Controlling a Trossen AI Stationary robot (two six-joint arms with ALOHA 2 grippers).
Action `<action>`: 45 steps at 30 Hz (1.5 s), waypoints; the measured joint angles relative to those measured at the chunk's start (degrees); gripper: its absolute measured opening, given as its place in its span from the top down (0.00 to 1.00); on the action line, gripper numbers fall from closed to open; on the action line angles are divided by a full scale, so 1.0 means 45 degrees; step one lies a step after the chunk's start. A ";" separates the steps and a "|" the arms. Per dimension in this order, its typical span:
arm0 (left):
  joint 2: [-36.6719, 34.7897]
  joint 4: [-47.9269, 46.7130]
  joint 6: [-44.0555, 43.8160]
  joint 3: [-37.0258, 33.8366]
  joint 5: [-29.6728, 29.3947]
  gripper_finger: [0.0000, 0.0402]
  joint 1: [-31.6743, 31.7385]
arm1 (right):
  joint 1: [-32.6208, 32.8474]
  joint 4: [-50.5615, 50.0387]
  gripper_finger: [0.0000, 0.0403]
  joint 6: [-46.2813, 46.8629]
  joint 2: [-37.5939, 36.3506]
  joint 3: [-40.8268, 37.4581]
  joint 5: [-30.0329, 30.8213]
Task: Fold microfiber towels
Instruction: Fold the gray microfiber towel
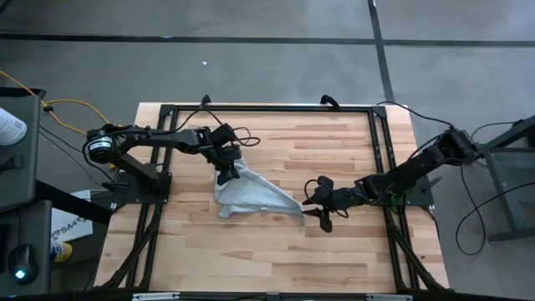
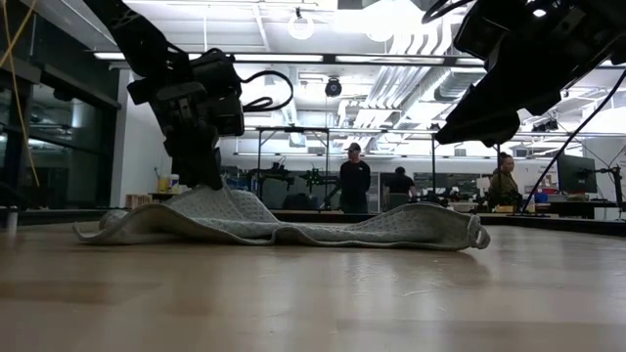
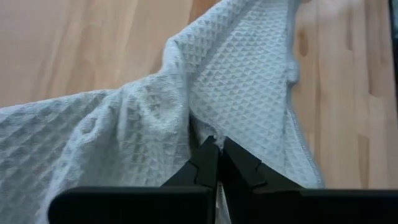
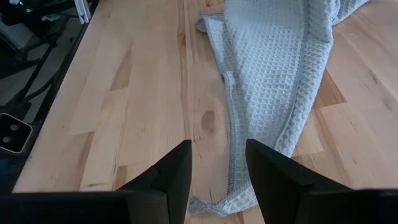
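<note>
A light grey waffle-textured towel (image 1: 251, 197) lies crumpled near the table's middle, most of it resting on the wood; it also shows in the low view (image 2: 293, 223). My left gripper (image 1: 226, 176) is shut on the towel's far-left part. My right gripper (image 1: 316, 211) is open just right of the towel's right corner (image 4: 214, 202), which lies on the table between and ahead of its fingers. My left gripper pinches a raised fold of the towel (image 3: 199, 127) between its two shut fingers, coming from above and pointing down. The cloth rises to the fingertips in a small peak (image 2: 210, 191), while the rest of the towel lies slack on the table.
A black frame (image 1: 267, 109) runs around the table's work area. Bare wood (image 1: 251, 259) lies near the front edge. People (image 2: 354, 181) stand in the room beyond the table.
</note>
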 joint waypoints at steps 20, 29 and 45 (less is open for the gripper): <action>0.0000 0.0000 0.0009 -0.0005 -0.0134 1.00 -0.0004 | 0.0961 -0.0219 0.64 0.1099 0.1568 0.0000 0.1526; 0.0000 -0.0083 0.0004 -0.0005 0.0039 1.00 -0.0004 | 0.1895 -0.0189 0.66 0.1126 0.1830 0.0017 0.3560; 0.0000 -0.0087 -0.0034 -0.0005 0.0093 1.00 -0.0004 | 0.2107 0.0695 0.67 0.2134 0.3385 0.0024 0.3789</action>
